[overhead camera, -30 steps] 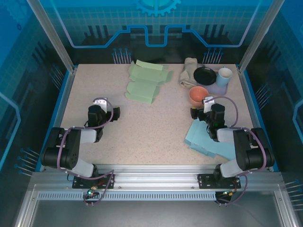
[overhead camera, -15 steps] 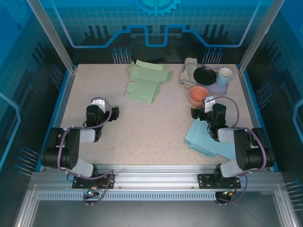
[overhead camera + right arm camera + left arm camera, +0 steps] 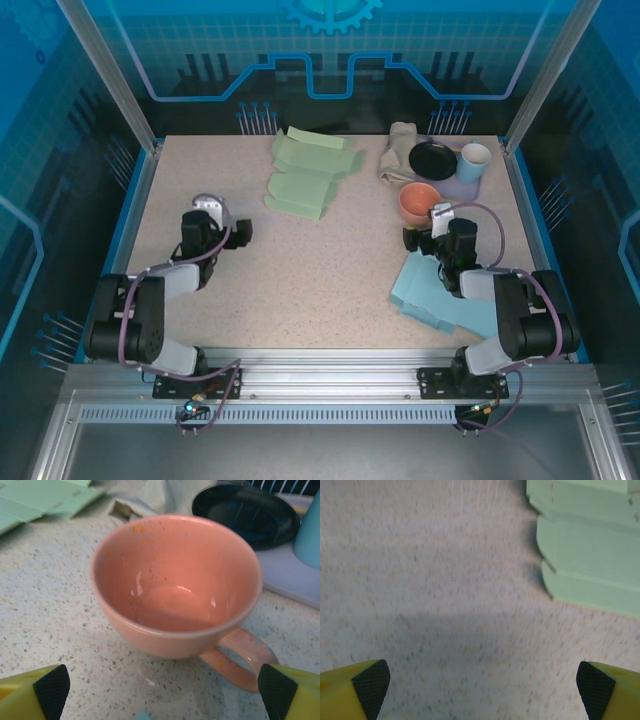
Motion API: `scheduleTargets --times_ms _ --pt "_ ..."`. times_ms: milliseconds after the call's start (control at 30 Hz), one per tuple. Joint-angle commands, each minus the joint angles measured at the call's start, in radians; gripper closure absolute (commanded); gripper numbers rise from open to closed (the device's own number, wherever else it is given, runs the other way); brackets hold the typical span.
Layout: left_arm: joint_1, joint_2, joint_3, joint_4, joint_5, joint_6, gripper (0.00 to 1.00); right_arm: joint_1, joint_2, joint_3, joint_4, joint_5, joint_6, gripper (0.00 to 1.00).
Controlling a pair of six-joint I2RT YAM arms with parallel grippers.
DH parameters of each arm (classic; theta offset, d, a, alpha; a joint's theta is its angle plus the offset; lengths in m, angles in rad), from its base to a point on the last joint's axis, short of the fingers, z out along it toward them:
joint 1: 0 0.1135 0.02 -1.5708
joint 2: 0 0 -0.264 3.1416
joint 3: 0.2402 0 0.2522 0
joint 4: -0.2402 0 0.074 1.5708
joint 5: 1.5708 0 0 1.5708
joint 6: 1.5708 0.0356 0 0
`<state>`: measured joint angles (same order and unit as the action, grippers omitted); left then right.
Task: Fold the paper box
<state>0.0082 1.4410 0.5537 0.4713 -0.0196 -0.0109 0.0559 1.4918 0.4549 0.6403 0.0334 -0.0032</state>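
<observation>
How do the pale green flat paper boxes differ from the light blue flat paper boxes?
The pale green flat paper boxes lie at the far middle of the table; the light blue flat paper boxes lie near, on the right. The green ones lie in the open; the right arm overlaps the blue ones. Both lie flat, unfolded.

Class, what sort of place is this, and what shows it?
Probably a robotics lab work cell: a speckled tabletop fenced by an aluminium frame, two black robot arms bolted at its near edge, and flat pale green paper box blanks laid out.
</observation>
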Motion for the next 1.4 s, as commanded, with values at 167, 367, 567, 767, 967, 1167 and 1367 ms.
scheduleTargets --times_ms 167,367,567,767,967,1167,1367 --pt "-0.008 -0.214 0.125 -0.281 -0.244 -0.288 0.01 0.096 -0.157 0.185 -0.305 0.356 0.061 0.0" --pt "-0.008 -0.25 0.135 -0.352 -0.16 -0.486 0.01 0.142 -0.293 0.398 -0.732 0.289 0.292 0.0" --pt "-0.065 -0.001 0.406 -0.529 0.005 -0.562 0.01 0.346 -0.108 0.697 -0.919 0.282 0.393 0.0" --pt "-0.093 0.383 0.755 -0.683 0.111 -0.451 0.01 0.438 0.179 0.949 -0.987 0.16 0.415 0.0" --pt "-0.093 0.629 1.002 -0.735 0.188 -0.371 0.07 0.445 0.295 0.978 -0.921 0.08 0.385 0.04" --pt "-0.088 0.792 1.203 -0.833 0.167 -0.323 0.11 0.446 0.352 0.961 -0.872 0.014 0.352 0.11" --pt "-0.076 0.886 1.322 -0.856 0.241 -0.31 0.18 0.445 0.349 0.936 -0.846 -0.026 0.355 0.13"
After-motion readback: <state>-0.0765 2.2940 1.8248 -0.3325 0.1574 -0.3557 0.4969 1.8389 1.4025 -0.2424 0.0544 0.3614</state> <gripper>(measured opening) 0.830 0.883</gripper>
